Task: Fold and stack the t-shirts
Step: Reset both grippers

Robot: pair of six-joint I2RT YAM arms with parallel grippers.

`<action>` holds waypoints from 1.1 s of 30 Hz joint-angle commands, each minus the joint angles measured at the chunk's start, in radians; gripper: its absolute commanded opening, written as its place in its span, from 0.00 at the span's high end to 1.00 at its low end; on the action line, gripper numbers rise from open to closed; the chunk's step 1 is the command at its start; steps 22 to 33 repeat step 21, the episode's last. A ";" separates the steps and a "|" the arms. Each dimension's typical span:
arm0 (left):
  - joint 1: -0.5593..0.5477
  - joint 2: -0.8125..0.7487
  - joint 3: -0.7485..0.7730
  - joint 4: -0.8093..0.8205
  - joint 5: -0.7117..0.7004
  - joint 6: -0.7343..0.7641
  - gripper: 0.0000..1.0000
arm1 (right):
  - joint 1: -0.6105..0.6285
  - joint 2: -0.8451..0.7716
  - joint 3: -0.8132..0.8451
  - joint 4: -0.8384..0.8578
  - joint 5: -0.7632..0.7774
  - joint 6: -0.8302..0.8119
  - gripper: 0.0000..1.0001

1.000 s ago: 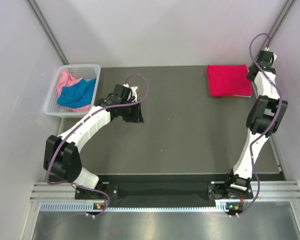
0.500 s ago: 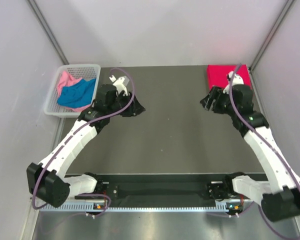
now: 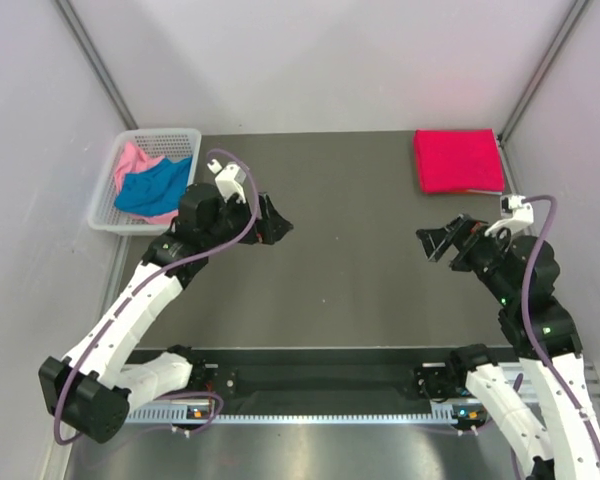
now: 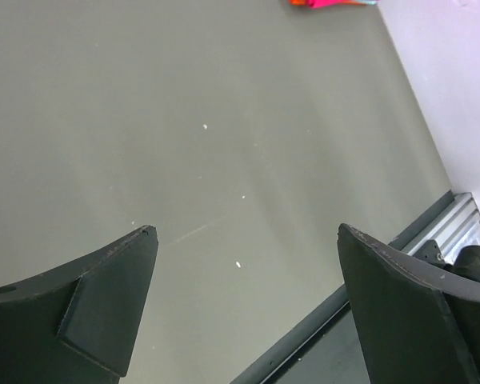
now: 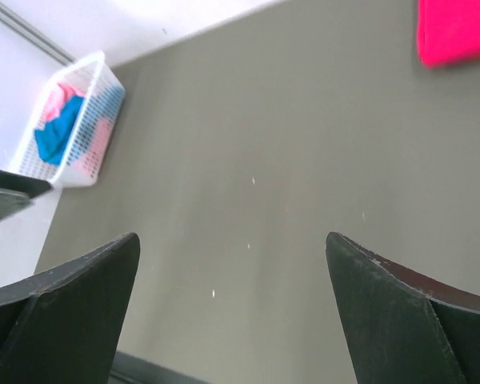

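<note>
The left tool (image 3: 271, 226) and right tool (image 3: 433, 241) face each other mid-air, both gaping wide, holding nothing.

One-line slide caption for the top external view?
Open left gripper and right gripper above table; folded red t-shirt far right; blue t-shirt, pink t-shirt in white basket far left.

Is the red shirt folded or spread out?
Folded: the red shirt lies as a compact flat rectangle with straight edges, no sleeves showing.
</note>
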 commanded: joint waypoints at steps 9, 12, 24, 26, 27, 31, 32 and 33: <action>0.004 -0.115 -0.032 0.109 -0.006 0.048 0.01 | 0.008 0.057 -0.006 -0.005 -0.050 0.076 0.00; 0.004 -0.123 -0.036 0.108 0.008 0.048 0.01 | 0.008 0.078 0.023 -0.005 -0.062 0.064 0.00; 0.004 -0.127 -0.038 0.114 0.026 0.046 0.01 | 0.006 0.073 0.009 0.012 -0.069 0.055 0.00; 0.004 -0.127 -0.038 0.114 0.026 0.046 0.01 | 0.006 0.073 0.009 0.012 -0.069 0.055 0.00; 0.004 -0.127 -0.038 0.114 0.026 0.046 0.01 | 0.006 0.073 0.009 0.012 -0.069 0.055 0.00; 0.004 -0.127 -0.038 0.114 0.026 0.046 0.01 | 0.006 0.073 0.009 0.012 -0.069 0.055 0.00; 0.004 -0.127 -0.038 0.114 0.026 0.046 0.01 | 0.006 0.073 0.009 0.012 -0.069 0.055 0.00; 0.004 -0.127 -0.038 0.114 0.026 0.046 0.01 | 0.006 0.073 0.009 0.012 -0.069 0.055 0.00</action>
